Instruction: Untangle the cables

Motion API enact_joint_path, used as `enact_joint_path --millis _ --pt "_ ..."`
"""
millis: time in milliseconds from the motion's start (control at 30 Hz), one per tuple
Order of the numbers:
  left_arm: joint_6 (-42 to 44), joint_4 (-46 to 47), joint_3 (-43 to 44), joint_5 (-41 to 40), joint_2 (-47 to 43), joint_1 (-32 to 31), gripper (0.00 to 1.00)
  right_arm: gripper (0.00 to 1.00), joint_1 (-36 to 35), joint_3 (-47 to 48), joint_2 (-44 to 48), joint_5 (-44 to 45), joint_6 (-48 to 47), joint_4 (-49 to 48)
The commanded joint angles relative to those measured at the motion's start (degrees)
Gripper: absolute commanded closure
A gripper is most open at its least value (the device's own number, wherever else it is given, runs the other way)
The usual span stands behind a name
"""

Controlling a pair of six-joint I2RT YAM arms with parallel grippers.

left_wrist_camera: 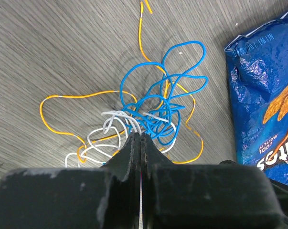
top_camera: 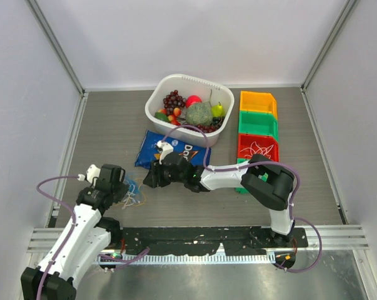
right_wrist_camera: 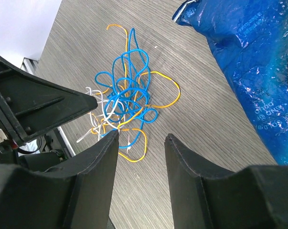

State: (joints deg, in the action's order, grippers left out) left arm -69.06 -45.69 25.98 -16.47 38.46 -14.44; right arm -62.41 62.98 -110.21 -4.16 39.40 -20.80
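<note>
The cables [top_camera: 133, 195] lie in one tangled bunch on the grey table, at the near left. In the left wrist view, blue loops [left_wrist_camera: 167, 90] cross a yellow strand [left_wrist_camera: 77, 95] and white strands [left_wrist_camera: 103, 138]. My left gripper [left_wrist_camera: 140, 134] is shut at the bunch's near edge, and white strands run into its tips. From above, the left gripper [top_camera: 127, 190] sits right on the bunch. My right gripper [right_wrist_camera: 141, 136] is open and hovers just short of the cables [right_wrist_camera: 129, 86], with nothing between its fingers. In the top view, the right gripper [top_camera: 148, 181] points left toward the tangle.
A blue chip bag [top_camera: 169, 150] lies flat just behind the right gripper and shows in both wrist views [left_wrist_camera: 268, 95] [right_wrist_camera: 249, 62]. Behind it stands a white bowl [top_camera: 169, 81] of fruit. Orange [top_camera: 258, 103], green [top_camera: 258, 124] and red [top_camera: 258, 147] bins line the right side.
</note>
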Motion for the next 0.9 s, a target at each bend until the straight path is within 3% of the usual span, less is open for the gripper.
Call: enact_joint_path --millis 0,300,500,633,767,867 --pt "0.68 0.87 0.65 0.04 -1.1 0.37 1.0 0.52 -0.25 -0.4 3.51 1.26 -0.46 -1.35" --pt "9.36 -7.22 13.2 -8.58 -13.21 0.29 1.0 0.51 -0.25 -1.02 4.66 1.44 -1.78 -0.65" --pt "20.79 -1.69 24.01 -6.73 -23.51 0.37 1.0 0.52 0.01 -0.58 5.53 1.18 -2.57 0.23" --pt "25.1 -0.89 31.75 -6.56 -22.91 0.37 1.0 0.52 0.19 0.21 6.85 1.0 -4.58 1.37" --pt "28.45 1.74 36.68 -1.21 -19.74 0.29 1.0 0.51 0.19 3.28 7.82 -1.37 -7.4 3.04" --pt "29.15 3.5 37.83 2.83 -18.16 0.29 1.0 0.51 0.1 5.13 8.43 -8.81 -9.77 0.59"
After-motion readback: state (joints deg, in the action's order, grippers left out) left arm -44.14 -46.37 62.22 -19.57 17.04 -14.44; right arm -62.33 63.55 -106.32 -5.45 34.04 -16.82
